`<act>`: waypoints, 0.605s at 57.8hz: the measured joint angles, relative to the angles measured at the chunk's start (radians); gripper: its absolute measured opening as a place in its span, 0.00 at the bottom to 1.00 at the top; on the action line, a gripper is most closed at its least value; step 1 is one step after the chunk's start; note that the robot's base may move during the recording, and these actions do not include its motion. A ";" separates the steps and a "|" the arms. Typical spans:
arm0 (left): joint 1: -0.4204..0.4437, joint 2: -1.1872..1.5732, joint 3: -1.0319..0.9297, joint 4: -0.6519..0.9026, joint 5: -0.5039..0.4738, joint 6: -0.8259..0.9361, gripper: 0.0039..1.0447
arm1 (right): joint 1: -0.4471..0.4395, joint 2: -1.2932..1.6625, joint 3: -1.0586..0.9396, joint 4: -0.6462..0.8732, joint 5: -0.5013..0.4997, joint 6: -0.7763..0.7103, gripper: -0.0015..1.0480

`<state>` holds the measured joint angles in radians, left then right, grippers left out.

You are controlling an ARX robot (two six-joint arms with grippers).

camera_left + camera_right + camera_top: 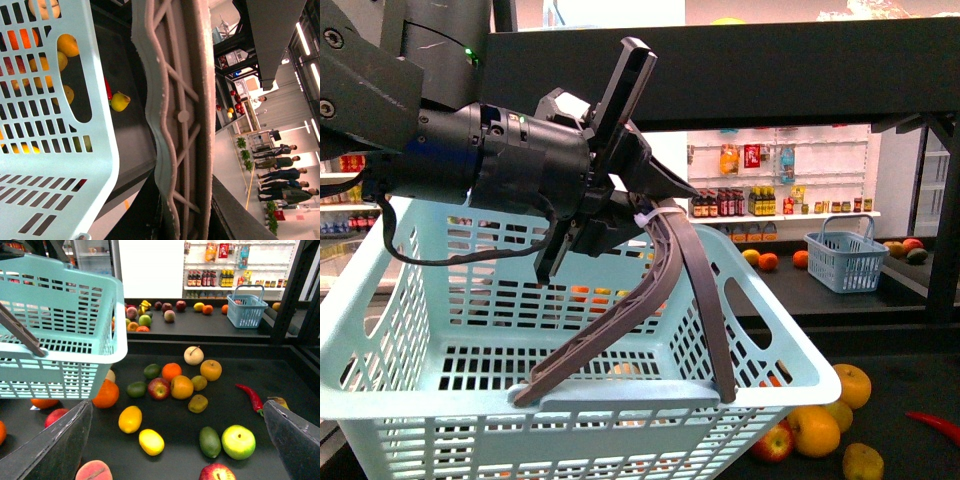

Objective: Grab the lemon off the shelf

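Since the left hand (638,205) is clenched on the handle (665,270) of the pale basket (440,385) and holds it up, the pick falls, I judge, to the right hand (176,409). That hand hangs released over the shelf (227,396), its two fingers (55,445) spread wide with nothing between them.

The lemon (151,441) lies loose on the black deck, below and just ahead of that hand. It sits inside the span of the fingers but nearer the one on the basket's side. Its long axis runs roughly across the gap from finger to finger, a little slanted. So the hand would probably need to shift toward the basket side and turn at the wrist, so that the fingers close across the short width.

By count:
- One sure lemon. A second yellow oval (130,419) just beside it is more orange in tone, and I cannot tell what it is.
- Two baskets: the held one, and a small blue one (243,310) on the far deck.
- One red chilli (251,397), well apart from the lemon.
- One green apple (238,441), with a dark green fruit (210,441) between it and the lemon.
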<state>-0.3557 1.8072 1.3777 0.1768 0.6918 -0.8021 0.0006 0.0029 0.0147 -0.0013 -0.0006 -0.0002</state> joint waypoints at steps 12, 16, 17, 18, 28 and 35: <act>-0.014 0.021 0.010 -0.003 -0.005 0.014 0.14 | 0.000 0.000 0.000 0.000 0.000 0.000 0.98; -0.016 0.024 0.010 -0.016 -0.011 0.023 0.14 | 0.000 0.000 0.000 0.000 0.000 0.000 0.98; -0.016 0.026 0.010 -0.016 -0.011 0.024 0.14 | 0.000 0.000 0.000 0.000 0.000 0.000 0.98; -0.016 0.026 0.010 -0.016 -0.011 0.024 0.14 | 0.000 0.000 0.000 0.000 0.000 0.000 0.98; -0.016 0.028 0.009 -0.020 -0.015 0.034 0.14 | 0.040 0.147 0.066 -0.157 0.196 0.157 0.98; -0.016 0.028 0.009 -0.021 -0.016 0.041 0.13 | -0.093 0.565 0.161 0.008 0.026 0.260 0.98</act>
<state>-0.3714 1.8351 1.3869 0.1562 0.6758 -0.7609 -0.0921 0.5682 0.1753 0.0063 0.0257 0.2600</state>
